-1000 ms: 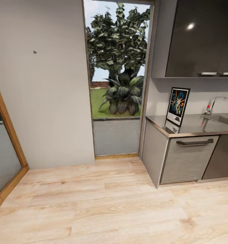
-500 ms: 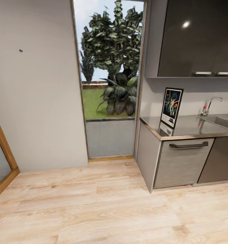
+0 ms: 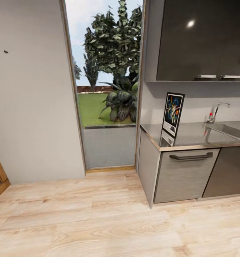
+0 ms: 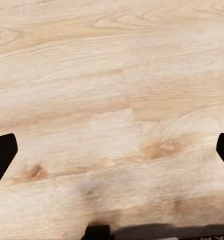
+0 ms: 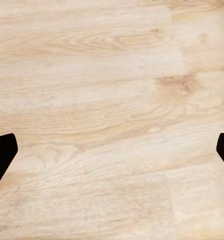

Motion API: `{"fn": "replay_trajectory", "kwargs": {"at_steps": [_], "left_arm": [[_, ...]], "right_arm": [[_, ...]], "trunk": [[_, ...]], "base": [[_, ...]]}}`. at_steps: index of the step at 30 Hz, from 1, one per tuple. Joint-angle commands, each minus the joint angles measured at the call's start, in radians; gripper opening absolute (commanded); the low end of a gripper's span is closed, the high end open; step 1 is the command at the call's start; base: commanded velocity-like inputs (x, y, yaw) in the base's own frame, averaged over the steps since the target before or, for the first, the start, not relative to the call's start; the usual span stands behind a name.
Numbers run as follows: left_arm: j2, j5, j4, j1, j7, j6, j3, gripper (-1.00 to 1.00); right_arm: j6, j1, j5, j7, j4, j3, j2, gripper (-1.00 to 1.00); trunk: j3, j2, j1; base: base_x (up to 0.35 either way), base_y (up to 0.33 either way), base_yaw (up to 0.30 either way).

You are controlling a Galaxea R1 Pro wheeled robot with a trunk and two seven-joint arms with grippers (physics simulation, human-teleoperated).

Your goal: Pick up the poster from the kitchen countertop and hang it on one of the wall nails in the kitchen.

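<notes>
The poster stands upright near the left end of the kitchen countertop, leaning toward the wall, with its reflection on the glossy slab below it. A wall nail shows as a small dark speck high on the pale grey wall at the far left. In the left wrist view, my left gripper is open over the wooden floor, its dark fingertips far apart at the frame's sides. My right gripper is likewise open over floorboards, with nothing between its fingers.
A tall glass door with a wooden frame looks onto a garden, between the wall and the cabinets. A sink with a tap sits in the counter. Dark upper cabinets hang above. Light wooden floor stretches in front.
The whole head view has shifted left, so the camera has turned right. Poster, counter and nail keep their places in the room.
</notes>
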Motion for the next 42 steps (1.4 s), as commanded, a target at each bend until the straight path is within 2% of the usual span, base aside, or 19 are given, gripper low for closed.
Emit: {"fn": "replay_trajectory", "kwargs": {"at_steps": [1,14,22,33,42], "left_arm": [[-0.001,-0.007,-0.002,0.0,0.0,-0.001,0.001,1.0],[-0.001,-0.007,-0.002,0.0,0.0,-0.001,0.0,1.0],[0.0,-0.007,-0.001,0.0,0.001,-0.001,-0.028,1.0],[0.0,-0.007,-0.001,0.0,0.002,-0.001,-0.031,1.0],[0.0,-0.007,0.0,0.0,0.001,-0.001,-0.031,1.0]], "right_arm": [[-0.003,-0.001,-0.001,0.0,0.001,0.0,0.0,1.0],[-0.003,0.0,-0.001,0.0,0.001,-0.001,0.0,1.0],[-0.003,0.0,-0.001,-0.001,0.001,-0.001,0.0,1.0],[-0.003,-0.001,-0.001,-0.002,0.001,-0.001,-0.001,1.0],[-0.005,-0.001,-0.001,-0.002,0.001,-0.001,0.0,1.0]], "trunk": [[-0.001,0.0,0.0],[-0.001,0.0,0.0],[-0.001,0.0,0.0],[-0.001,0.0,0.0],[0.001,0.0,0.0]], "base": [[0.149,-0.309,0.0],[0.143,-0.309,0.0],[0.127,-0.309,0.0],[0.122,-0.309,0.002],[0.114,-0.309,0.163]]}}
